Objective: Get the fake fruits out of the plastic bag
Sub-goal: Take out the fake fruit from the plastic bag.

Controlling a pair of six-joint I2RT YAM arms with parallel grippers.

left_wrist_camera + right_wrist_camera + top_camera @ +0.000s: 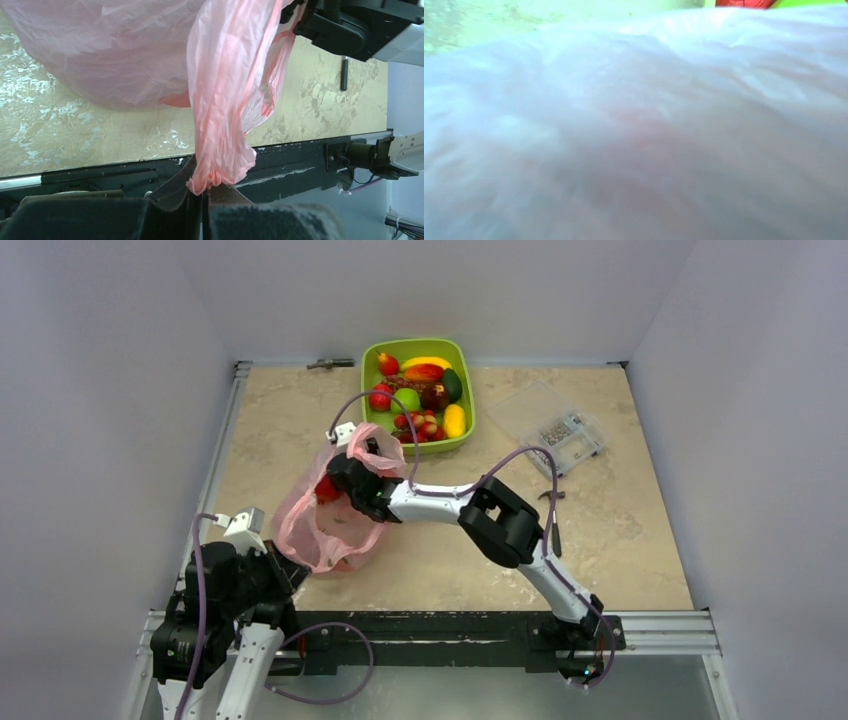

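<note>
The pink plastic bag (320, 530) lies left of centre on the table. My left gripper (283, 570) is shut on a bunched corner of the bag (220, 165) near the table's front edge, jaws pinched together (205, 196). My right gripper (345, 485) reaches into the bag's far opening; its fingertips are hidden by the film. One red fruit (326, 489) shows inside the bag beside the right gripper. The right wrist view is filled with blurred bag film (634, 125). More fruits lie in the green tray (469, 405): a red one (381, 398), a green apple (407, 399), a yellow oval one (454, 420).
The tray also holds a banana (425, 362) and a dark avocado (452, 385). A clear plastic box (555, 430) with small parts sits at the back right. A small dark tool (552, 496) lies near the right arm's elbow. White walls surround the table.
</note>
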